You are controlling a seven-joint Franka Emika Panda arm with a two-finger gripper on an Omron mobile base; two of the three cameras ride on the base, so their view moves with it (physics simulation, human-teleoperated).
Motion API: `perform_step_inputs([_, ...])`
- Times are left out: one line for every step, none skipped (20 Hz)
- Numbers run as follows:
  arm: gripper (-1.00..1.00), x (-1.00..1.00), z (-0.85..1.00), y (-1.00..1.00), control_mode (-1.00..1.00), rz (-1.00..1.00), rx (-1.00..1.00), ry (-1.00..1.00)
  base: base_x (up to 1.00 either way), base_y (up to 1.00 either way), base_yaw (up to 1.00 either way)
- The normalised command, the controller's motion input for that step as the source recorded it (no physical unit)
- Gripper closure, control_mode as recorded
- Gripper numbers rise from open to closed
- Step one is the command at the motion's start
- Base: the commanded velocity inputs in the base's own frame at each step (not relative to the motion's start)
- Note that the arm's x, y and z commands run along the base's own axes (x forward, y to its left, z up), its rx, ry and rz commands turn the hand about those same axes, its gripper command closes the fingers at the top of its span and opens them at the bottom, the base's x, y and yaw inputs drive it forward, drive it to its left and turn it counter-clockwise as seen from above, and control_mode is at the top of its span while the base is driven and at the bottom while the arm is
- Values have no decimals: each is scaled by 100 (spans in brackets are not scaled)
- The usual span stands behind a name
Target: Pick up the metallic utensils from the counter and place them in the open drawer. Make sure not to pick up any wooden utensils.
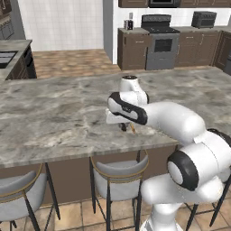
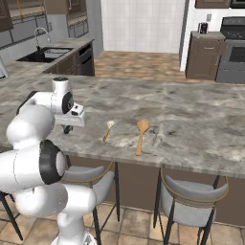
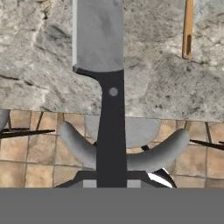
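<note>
Knife (image 3: 111, 127) fills the hand view, black handle clamped in the pincer (image 3: 111, 183), blade out over the counter (image 3: 39, 83) edge, stool (image 3: 124, 146) below; two wooden-handled utensils (image 2: 140, 135) lie nearby.

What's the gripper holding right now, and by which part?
The knife, gripped by the lower end of its black handle between the fingers, blade pointing away over the counter.

One knife (image 3: 108, 87), steel blade, black handle. Two wooden-handled utensils on bench (image 2: 201, 119): larger round-bowled (image 2: 140, 135), smaller pale-headed (image 2: 108, 129) just left. Three grey stools (image 2: 191, 203) along near bench edge. One stove (image 1: 159, 40) far right. One sink (image 2: 45, 53) far left.
</note>
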Motion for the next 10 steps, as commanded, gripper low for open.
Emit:
perform_step_inputs([100,-100,84,-70,-100,21,0,-18,0,0,0])
perform_step_inputs([100,-100,87,-72,-100,21,0,-17,0,0,0])
perform_step_inputs([100,-100,89,-71,-100,21,0,-17,0,0,0])
perform_step_inputs([100,-100,89,-68,-100,20,0,-15,0,0,0])
perform_step_inputs([100,-100,88,-67,-100,19,0,-13,0,0,0])
perform_step_inputs([100,-100,86,-64,-100,18,0,-12,0,0,0])
perform_step_inputs([100,-100,83,-61,-100,17,0,-11,0,0,0])
perform_step_inputs([100,-100,78,-61,-100,16,0,-10,0,0,0])
perform_step_inputs([100,-100,82,-58,-100,14,0,-7,0,0,0])
perform_step_inputs([100,-100,81,-51,-100,12,0,-7,0,0,0])
